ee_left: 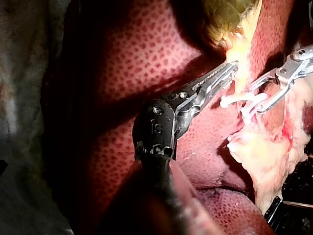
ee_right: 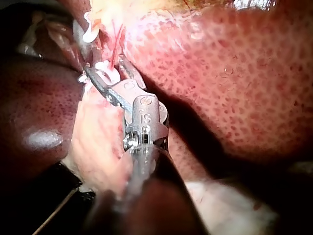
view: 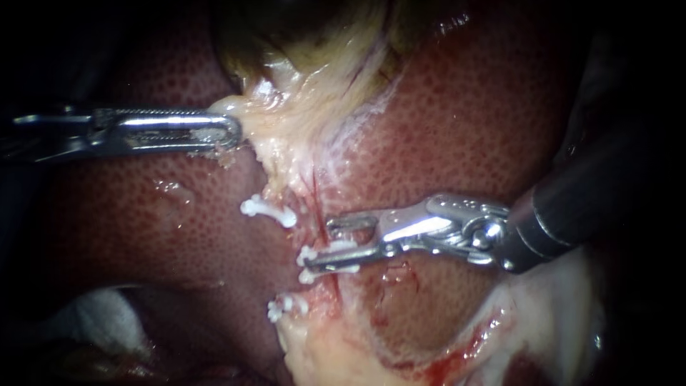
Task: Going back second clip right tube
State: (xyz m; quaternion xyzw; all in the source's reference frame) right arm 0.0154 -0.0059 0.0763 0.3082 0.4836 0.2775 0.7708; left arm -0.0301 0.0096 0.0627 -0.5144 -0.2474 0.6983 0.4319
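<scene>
**Endoscope view.** The left instrument (view: 232, 134) comes in from the left edge. Its jaws are clamped on a fold of pale tissue (view: 286, 121) under the gallbladder (view: 300, 36), in the upper middle of the frame. I judge that this pull keeps the strands stretched over the liver (view: 464, 121) so that they can be reached.

At the centre, the right instrument (view: 319, 246) has its jaws apart and grips nothing. The white clip (view: 325, 261) lies along the lower jaw and is closed across the thin reddish right tube (view: 315, 191). It looks squarely seated, with its knobbed ends showing to the left of the tube. Other clips sit nearby, one up and to the left (view: 268, 209), one right beside this clip and others below (view: 286, 307). With the jaws open around a set clip, the step in hand seems to be drawing the instrument back without snagging the clip.

**Left wrist view.** The left instrument (ee_left: 226, 72) has its jaws closed on the pale tissue. Just beyond its tip, the right instrument (ee_left: 254, 98) has its jaws spread, with the clip (ee_left: 239, 100) between them.

**Right wrist view.** The right instrument (ee_right: 105, 66) has its jaws parted. The clip (ee_right: 108, 74) lies between them, against one jaw.
</scene>
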